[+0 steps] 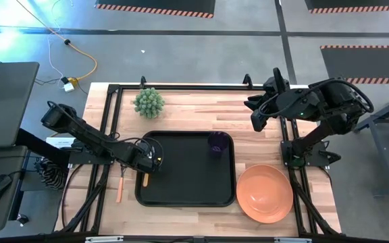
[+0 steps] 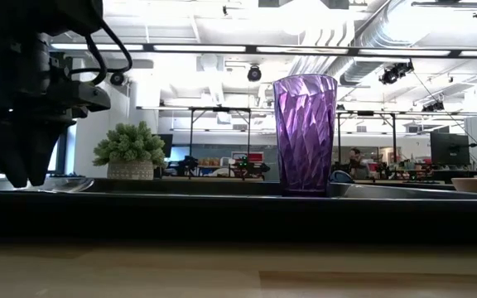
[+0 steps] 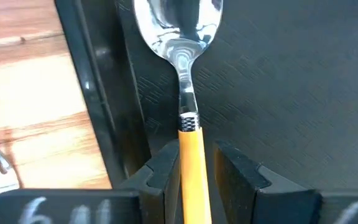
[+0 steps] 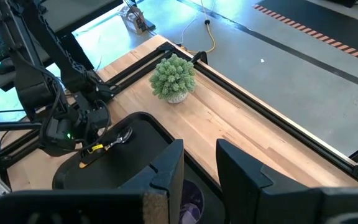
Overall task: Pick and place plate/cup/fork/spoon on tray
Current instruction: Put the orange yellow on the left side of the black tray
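purple cup (image 1: 217, 144) upright on black tray (image 1: 188, 192), orange plate (image 1: 265, 193) beside

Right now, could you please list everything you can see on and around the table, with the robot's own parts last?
tray: one, black, middle of the table.
cup: one, purple, upright in the tray's far right corner.
spoon: one, silver bowl with orange handle, over the tray's left edge, between the left gripper's fingers.
fork: one, orange handle, on the wood left of the tray.
plate: one, orange, on the wood right of the tray.
plant: one, green and spiky, on the table beyond the tray.
cable: one, yellow, on the floor beyond the table.
left gripper: one, dark, at the tray's left edge, part open around the spoon handle.
right gripper: one, dark, raised above the table, fingers apart, empty.
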`<state>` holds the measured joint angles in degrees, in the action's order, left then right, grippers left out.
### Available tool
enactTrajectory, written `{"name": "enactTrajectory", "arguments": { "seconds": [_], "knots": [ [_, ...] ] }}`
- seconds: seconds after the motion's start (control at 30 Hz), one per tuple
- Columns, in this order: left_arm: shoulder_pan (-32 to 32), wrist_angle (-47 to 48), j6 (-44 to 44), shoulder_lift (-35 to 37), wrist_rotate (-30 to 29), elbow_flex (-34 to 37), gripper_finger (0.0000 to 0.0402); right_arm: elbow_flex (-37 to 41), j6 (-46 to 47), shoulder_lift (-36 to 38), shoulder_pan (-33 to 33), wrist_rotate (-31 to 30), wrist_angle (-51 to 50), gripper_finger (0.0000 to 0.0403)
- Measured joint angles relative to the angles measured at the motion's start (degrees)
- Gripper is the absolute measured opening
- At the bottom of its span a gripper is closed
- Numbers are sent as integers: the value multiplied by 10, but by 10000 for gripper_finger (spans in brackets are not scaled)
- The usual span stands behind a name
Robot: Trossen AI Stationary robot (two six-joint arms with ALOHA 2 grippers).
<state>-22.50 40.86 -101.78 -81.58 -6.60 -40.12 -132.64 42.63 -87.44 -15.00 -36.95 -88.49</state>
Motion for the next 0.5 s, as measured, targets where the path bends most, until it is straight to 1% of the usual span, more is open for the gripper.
{"name": "enactTrajectory", "arguments": {
  "seconds": [0.3, 0.5],
  "knots": [
    [0, -25, 4, -31, 11, 0, 85, 0, 0, 0, 0, 1, 0, 87],
    [0, -27, 4, -28, 12, 0, 85, 0, 0, 0, 0, 1, 0, 87]
  ]
}}
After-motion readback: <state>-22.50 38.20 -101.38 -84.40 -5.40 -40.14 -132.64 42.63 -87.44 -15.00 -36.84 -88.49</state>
